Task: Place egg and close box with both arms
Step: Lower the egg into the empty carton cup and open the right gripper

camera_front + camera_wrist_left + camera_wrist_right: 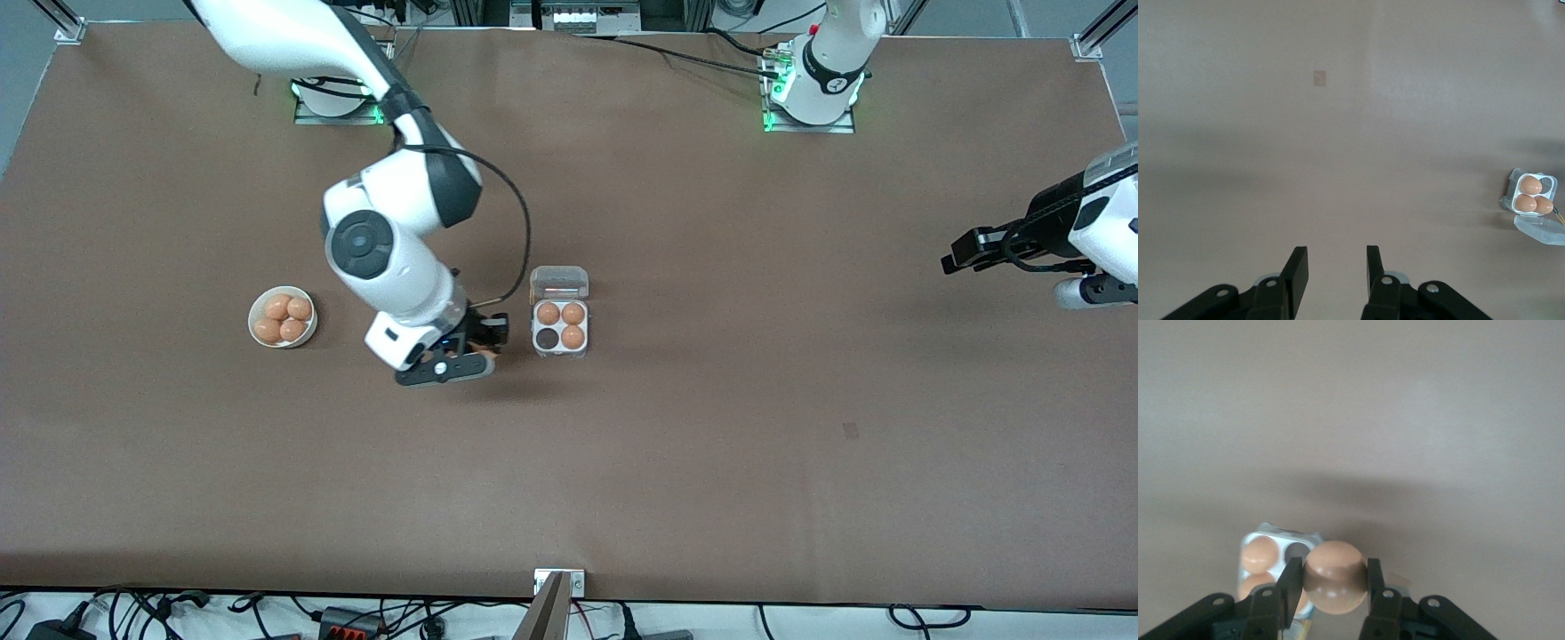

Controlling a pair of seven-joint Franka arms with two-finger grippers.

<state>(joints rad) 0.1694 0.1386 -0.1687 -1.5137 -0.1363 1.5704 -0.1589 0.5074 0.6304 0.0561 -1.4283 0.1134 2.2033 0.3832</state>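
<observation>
The clear box point(536, 350) lies open on the table, its lid point(559, 283) laid back toward the robots' bases. Three brown eggs fill three cells; the cell point(547, 338) nearest the front camera on the right arm's side is empty. My right gripper point(476, 354) is shut on a brown egg point(1335, 583), held low over the table beside the box toward the right arm's end. The box shows under it in the right wrist view point(1281, 535). My left gripper point(958, 256) waits open and empty at the left arm's end of the table; its wrist view point(1336, 261) shows the box point(1509, 181) some way off.
A round white bowl point(254, 313) with several brown eggs stands toward the right arm's end, beside the right arm's wrist. A small dark patch point(851, 430) marks the brown table cover. Cables run along the front edge.
</observation>
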